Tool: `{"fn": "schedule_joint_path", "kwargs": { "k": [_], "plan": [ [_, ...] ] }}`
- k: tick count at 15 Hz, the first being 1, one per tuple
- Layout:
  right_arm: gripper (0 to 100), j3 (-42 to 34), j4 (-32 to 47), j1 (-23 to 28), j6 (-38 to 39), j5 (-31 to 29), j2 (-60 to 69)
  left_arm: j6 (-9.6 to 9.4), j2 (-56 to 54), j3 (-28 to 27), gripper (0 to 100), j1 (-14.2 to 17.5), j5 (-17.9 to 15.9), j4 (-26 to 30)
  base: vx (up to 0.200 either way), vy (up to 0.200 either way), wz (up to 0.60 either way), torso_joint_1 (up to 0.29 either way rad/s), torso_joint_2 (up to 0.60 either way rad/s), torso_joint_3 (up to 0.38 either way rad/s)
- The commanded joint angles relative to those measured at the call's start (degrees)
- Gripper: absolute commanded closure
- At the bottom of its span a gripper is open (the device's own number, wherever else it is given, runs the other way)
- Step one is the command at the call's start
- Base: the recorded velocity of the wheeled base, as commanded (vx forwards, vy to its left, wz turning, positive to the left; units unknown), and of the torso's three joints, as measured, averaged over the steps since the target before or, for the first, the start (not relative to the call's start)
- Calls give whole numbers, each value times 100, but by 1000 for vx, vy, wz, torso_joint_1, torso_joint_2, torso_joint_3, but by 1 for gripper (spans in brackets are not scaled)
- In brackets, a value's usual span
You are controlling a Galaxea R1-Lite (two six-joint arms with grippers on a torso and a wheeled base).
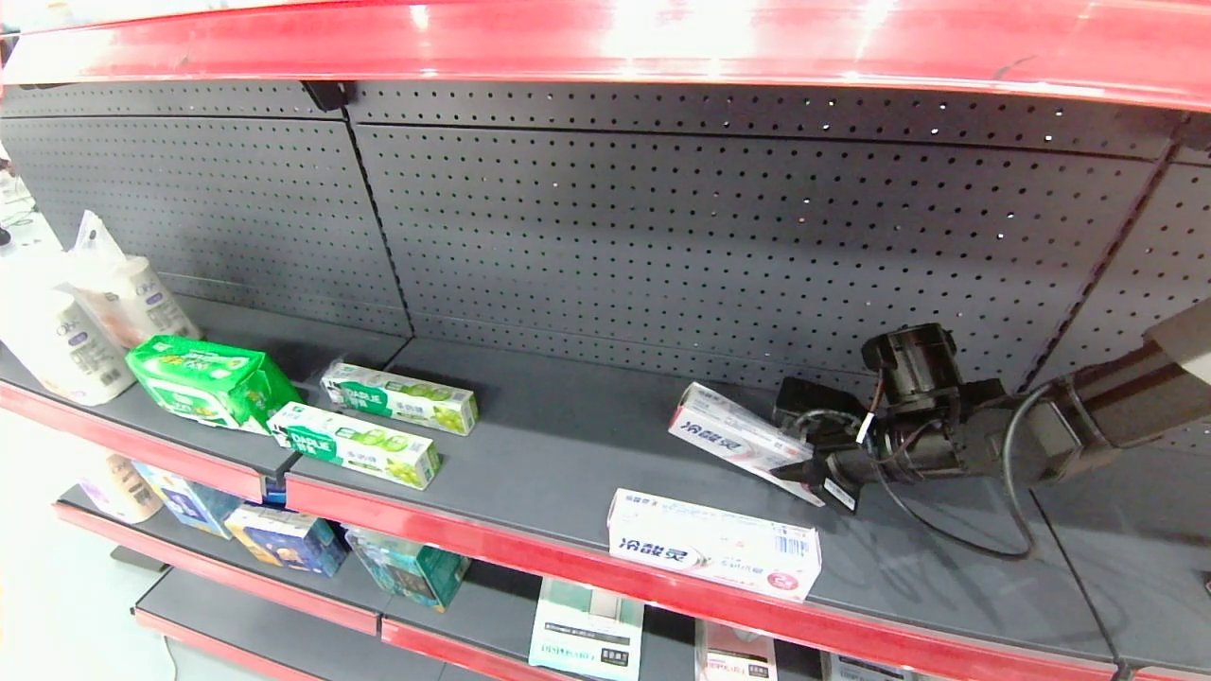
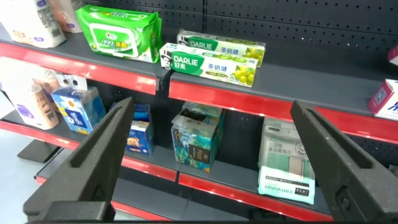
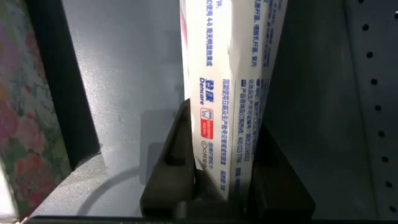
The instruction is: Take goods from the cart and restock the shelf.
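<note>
Pinched tight between the fingers of the right gripper (image 1: 793, 443): a white-and-red toothpaste box (image 1: 724, 426), free end pointing to 10 o'clock from the grip, low over the grey shelf (image 1: 568, 435); contact with the deck impossible to tell. At 6 o'clock of that box, flat along the red front edge, a second white toothpaste box (image 1: 714, 556). Well apart at 9 o'clock, two green toothpaste boxes (image 1: 355, 445) side by side, beyond them a green wipes pack (image 1: 213, 381) and white bottles (image 1: 66, 350). Left gripper (image 2: 211, 168) spread wide, gripping nothing, facing the lower shelves.
</note>
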State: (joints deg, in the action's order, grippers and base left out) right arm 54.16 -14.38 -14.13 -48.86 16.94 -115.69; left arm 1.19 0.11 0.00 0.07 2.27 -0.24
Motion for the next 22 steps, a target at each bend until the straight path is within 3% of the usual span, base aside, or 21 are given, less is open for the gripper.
{"fn": "schedule_joint_path", "kwargs": {
  "k": [1, 2, 3, 11, 17, 22],
  "plan": [
    [100, -11, -3, -55, -1, 2, -6, 4, -2, 0, 0, 1, 2, -2, 0, 0, 0, 0, 0, 0],
    [100, -11, -3, -55, -1, 2, -6, 4, -2, -9, 0, 1, 2, -2, 0, 0, 0, 0, 0, 0],
    [0, -11, -3, -55, 8, -7, -6, 4, -2, 0, 0, 1, 2, -2, 0, 0, 0, 0, 0, 0],
    [0, 15, -29, 121, 166, -139, 38, 4, -2, 0, 0, 1, 2, -2, 0, 0, 0, 0, 0, 0],
    [0, -398, -20, 376, 386, -139, 354, 4, -2, 0, 0, 1, 2, -2, 0, 0, 0, 0, 0, 0],
    [0, -811, -20, 578, 1124, -121, 679, 4, -2, 0, 0, 1, 2, -2, 0, 0, 0, 0, 0, 0]
  ]
}}
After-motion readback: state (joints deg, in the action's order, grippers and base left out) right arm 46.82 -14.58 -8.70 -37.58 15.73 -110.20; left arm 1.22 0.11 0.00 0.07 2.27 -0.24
